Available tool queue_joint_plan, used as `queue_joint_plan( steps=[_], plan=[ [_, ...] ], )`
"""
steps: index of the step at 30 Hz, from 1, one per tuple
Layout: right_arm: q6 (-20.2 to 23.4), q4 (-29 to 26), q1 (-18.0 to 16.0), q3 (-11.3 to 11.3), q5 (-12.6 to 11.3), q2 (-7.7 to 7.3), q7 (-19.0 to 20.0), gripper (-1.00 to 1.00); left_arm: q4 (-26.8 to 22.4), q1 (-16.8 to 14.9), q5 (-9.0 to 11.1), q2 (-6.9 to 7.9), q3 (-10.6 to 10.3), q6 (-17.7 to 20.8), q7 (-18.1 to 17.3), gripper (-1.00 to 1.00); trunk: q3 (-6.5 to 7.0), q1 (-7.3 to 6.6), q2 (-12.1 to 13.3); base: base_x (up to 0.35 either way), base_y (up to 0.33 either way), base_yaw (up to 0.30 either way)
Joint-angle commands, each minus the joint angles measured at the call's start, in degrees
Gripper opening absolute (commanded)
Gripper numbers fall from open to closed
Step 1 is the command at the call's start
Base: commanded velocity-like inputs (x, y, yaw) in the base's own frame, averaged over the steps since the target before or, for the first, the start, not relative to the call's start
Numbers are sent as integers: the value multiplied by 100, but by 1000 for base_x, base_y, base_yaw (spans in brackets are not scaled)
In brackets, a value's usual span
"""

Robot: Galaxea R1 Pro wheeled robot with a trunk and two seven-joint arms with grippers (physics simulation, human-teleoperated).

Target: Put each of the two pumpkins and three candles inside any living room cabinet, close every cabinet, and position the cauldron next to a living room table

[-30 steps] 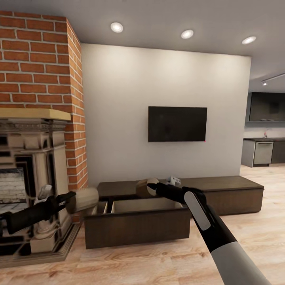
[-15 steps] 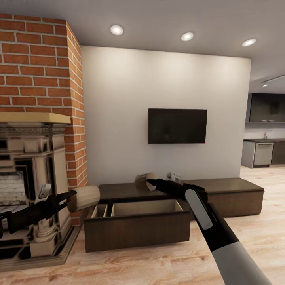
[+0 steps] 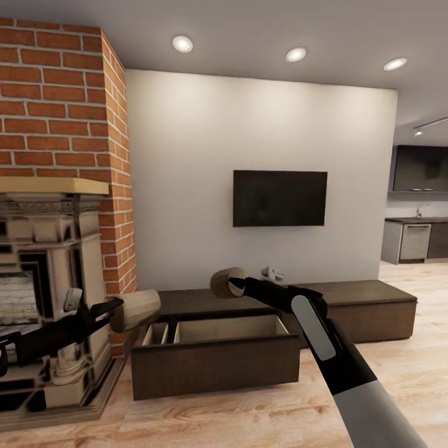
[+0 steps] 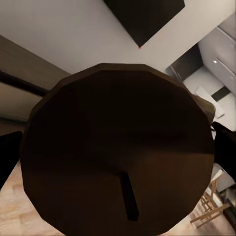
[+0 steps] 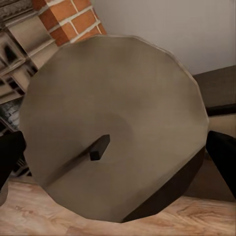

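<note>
My left gripper point(image 3: 115, 309) is clamped on a candle point(image 3: 135, 310), a stubby tan cylinder lying on its side, held out in front of the brick chimney's lower corner, left of the cabinet. From the left wrist, that candle's round end face point(image 4: 118, 152) appears dark brown with a short black wick, and my dark fingers point(image 4: 7, 152) show at either side of it, pressed to its edges.

My right gripper point(image 3: 235, 287) is clamped on a second candle point(image 3: 225, 282), also a short cylinder on its side, held in the air over the cabinet's top, above the far edge of the open drawer. From the right wrist its end face point(image 5: 115, 128) shows pale grey-tan with a black wick near the middle, my fingers point(image 5: 223, 152) closed against its rim.

The cabinet point(image 3: 367, 308) is a long, low dark-brown unit against the white wall. Its left drawer point(image 3: 214, 358) is pulled out toward me, showing a light wood interior split by a divider into a narrow left compartment and a wide right one. I see no contents in the part that shows. The right section of the cabinet is closed. A small grey object point(image 3: 272, 274) sits on the cabinet top just beyond my right arm; I cannot tell what it is.

A black television point(image 3: 279, 198) hangs on the wall above the cabinet. A fireplace point(image 3: 43, 274) with a pale wooden mantel stands at left under the brick chimney point(image 3: 62, 99). A kitchen point(image 3: 417, 230) lies far right.
</note>
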Motion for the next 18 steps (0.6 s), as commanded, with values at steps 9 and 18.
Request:
queue_joint_plan(
  steps=[9, 18],
  plan=[
    [30, 94, -4, 9, -54, 7, -29, -100, 8, -5, -47, 0, -16, 23, -90, -100, -89, 2, -4, 330, 0, 0],
    [36, 105, -5, 11, -53, 7, -29, -100, 8, -5, -61, 0, -29, 23, -90, -100, -172, 2, -4, 333, -93, 0]
  ],
)
